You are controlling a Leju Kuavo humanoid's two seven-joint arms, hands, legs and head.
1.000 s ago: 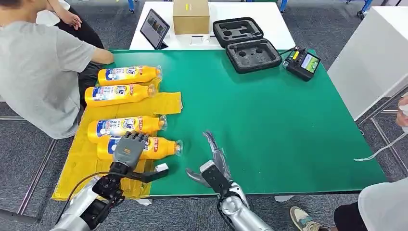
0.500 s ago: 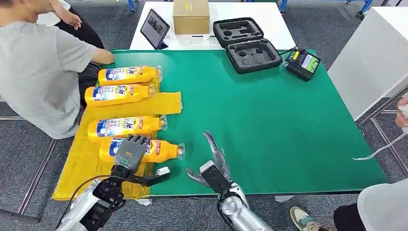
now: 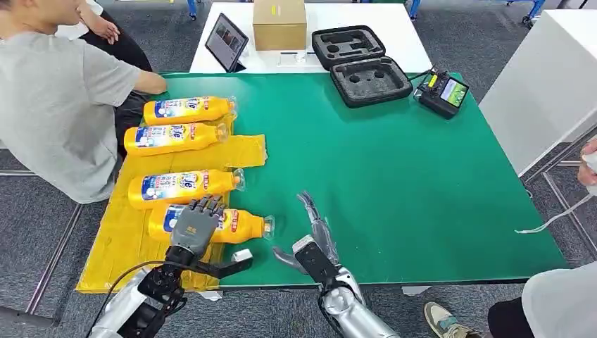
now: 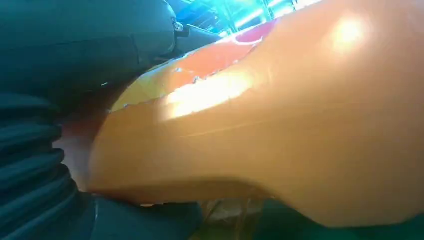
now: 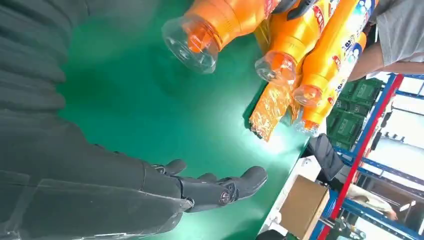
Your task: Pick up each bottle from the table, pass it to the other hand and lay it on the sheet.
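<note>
A green table (image 3: 394, 176) stands on grey carpet, with a yellow sheet (image 3: 116, 236) at lower left bearing four orange bottles. The left hand (image 3: 191, 227) grips the nearest bottle (image 3: 243, 224); the right hand (image 3: 313, 236) is empty, fingers spread. The right wrist view shows clear caps (image 5: 192, 42) and blue racking.

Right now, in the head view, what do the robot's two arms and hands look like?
Both arms are silver metal with black joint housings. The left hand has a grey back with a small orange-yellow mark and darker grey fingers; a black cable loops beside its wrist. The right hand is grey, with a black wrist block bearing a white patch.
</note>
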